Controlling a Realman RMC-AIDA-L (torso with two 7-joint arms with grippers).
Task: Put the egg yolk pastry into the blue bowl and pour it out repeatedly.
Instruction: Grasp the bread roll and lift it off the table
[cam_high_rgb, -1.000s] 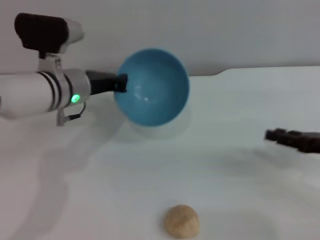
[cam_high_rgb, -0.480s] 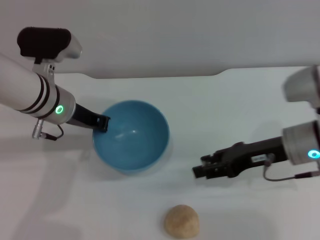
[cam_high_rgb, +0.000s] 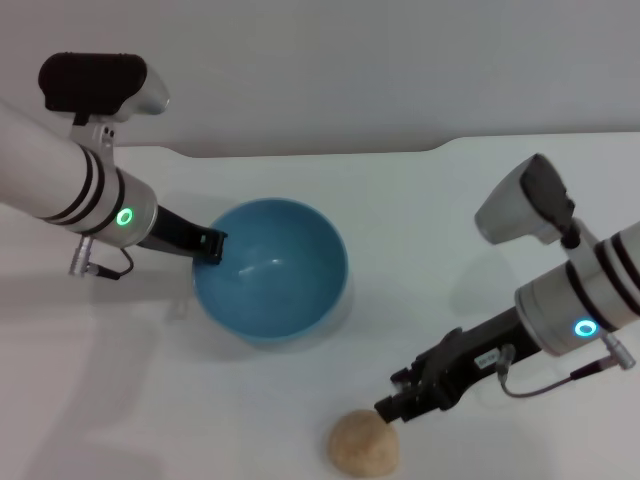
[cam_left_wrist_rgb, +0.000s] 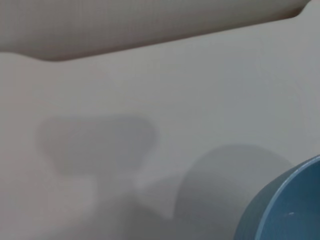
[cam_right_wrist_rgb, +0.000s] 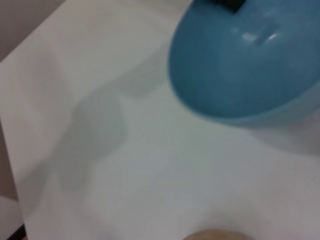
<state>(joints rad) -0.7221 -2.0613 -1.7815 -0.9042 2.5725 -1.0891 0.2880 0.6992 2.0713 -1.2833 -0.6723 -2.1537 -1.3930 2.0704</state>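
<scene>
- We see a white table meeting a pale grey wall (plain, unmarked).
- The blue bowl is held upright just above it — our left gripper pinches its rim.
- Our right gripper hovers just beside the egg yolk pastry — its fingers are partly open.

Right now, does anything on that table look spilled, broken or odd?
Nothing stands out. The blue bowl is open side up, empty, its rim held by the left gripper; the egg yolk pastry lies whole on the table beside the right gripper.
</scene>
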